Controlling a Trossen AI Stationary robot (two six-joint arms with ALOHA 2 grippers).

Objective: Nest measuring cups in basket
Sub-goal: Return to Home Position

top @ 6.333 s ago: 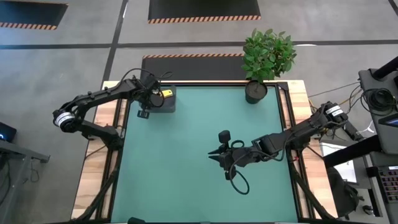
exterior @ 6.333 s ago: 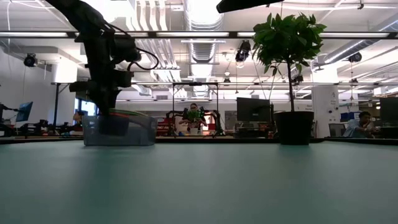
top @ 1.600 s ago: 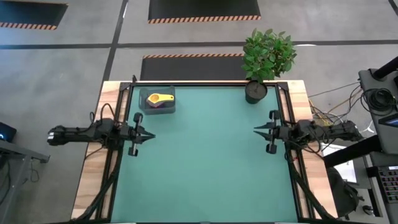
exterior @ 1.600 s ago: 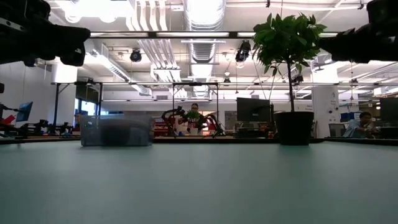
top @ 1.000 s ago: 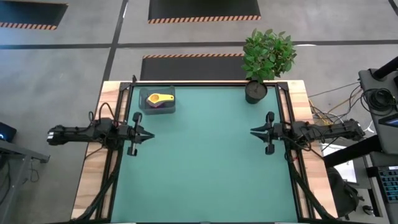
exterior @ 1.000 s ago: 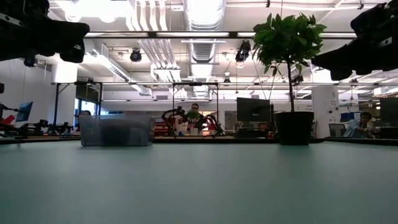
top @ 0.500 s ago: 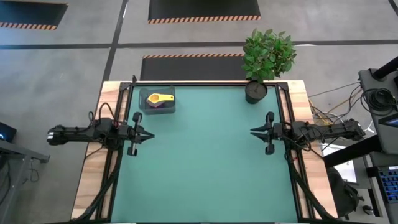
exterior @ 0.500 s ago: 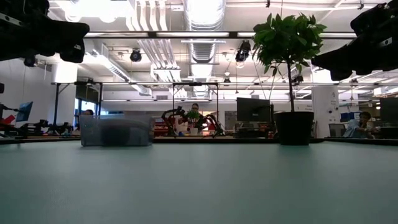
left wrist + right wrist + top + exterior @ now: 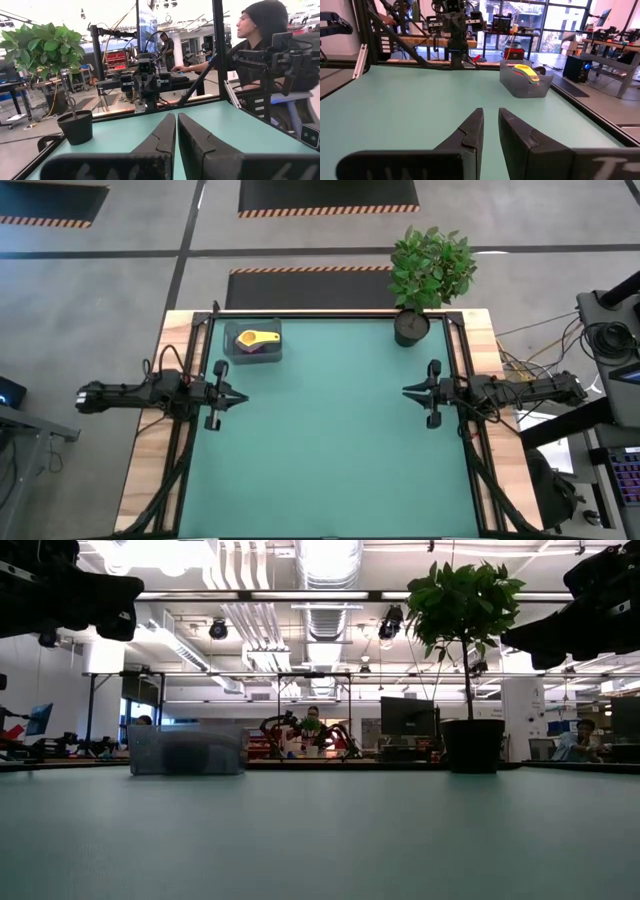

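Both arms are back home, left gripper [image 9: 226, 395] closed, right gripper [image 9: 408, 391] slightly apart, measuring cups [image 9: 258, 338] in basket [image 9: 232, 353], looks done.

Robotics lab, open-plan. Evidence: exposed ceiling ducts [image 9: 240, 625]; concrete floor [image 9: 100, 260] with hazard-striped mats [image 9: 328, 195]; monitors [image 9: 408, 718] and cluttered workbenches [image 9: 615, 47] beyond the teal bench [image 9: 330, 450]; a person [image 9: 260, 45] seated close beside the bench frame.
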